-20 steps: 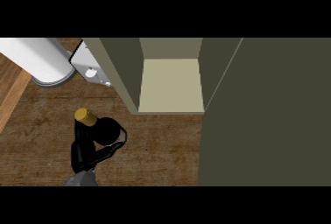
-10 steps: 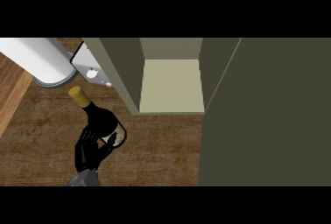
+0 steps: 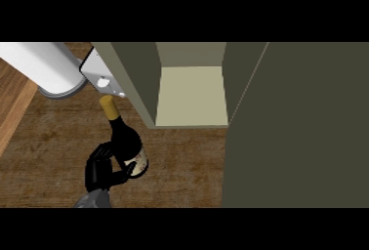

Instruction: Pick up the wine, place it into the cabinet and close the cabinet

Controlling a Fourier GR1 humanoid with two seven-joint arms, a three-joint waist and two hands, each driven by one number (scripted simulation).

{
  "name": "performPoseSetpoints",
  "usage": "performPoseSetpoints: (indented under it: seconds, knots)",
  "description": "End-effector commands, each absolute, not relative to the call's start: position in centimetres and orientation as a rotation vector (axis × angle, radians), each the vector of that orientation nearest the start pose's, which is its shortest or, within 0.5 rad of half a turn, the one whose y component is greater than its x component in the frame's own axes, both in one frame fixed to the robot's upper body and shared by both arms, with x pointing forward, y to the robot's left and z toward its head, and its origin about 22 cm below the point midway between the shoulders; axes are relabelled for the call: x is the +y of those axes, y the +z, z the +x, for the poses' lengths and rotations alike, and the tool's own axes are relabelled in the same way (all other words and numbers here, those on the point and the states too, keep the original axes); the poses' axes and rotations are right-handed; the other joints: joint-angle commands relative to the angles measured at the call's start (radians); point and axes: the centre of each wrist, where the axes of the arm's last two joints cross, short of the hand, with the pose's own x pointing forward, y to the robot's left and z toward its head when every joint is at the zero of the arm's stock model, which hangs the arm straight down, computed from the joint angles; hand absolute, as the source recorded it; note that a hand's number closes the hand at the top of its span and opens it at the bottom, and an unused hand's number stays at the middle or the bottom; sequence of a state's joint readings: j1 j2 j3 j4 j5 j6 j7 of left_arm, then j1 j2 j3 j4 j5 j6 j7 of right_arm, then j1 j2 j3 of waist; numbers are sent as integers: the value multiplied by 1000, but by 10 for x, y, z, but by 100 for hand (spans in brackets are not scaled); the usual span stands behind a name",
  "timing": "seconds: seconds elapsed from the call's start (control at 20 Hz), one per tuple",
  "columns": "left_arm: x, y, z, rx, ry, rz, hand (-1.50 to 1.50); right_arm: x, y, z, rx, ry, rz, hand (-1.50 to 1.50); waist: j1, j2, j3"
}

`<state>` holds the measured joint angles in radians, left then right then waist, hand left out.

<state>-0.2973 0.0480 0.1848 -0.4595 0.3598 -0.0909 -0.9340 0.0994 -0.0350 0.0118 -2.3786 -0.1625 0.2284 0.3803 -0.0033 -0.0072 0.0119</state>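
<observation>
Left of the open grey-green cabinet (image 3: pixel 191 97), the black left hand (image 3: pixel 104 168) has its fingers curled round the dark glass wine bottle (image 3: pixel 124 136), whose long axis tilts up-left, yellow cork near the cabinet's left wall, shelf to its right.

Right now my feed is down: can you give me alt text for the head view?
The left hand grips a dark wine bottle, neck pointing up-left, beside the open cabinet with its pale, bare shelf. Its door stands open at right.
</observation>
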Motion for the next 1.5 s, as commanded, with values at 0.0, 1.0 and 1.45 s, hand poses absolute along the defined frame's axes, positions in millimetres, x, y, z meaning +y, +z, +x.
performPoseSetpoints:
  seconds: [0.0,1.0,1.45]
  knots:
    - [271,-188,190,-1616,358,-81,150,-228,164,152,-1916,223,198,-150,-3,8,-13]
    - [256,-121,166,-1753,254,-392,150,-250,144,166,-1896,217,196,-150,8,5,-10]
    - [243,-43,171,-1775,228,-431,150,-244,151,163,-1903,205,201,-150,6,6,-11]
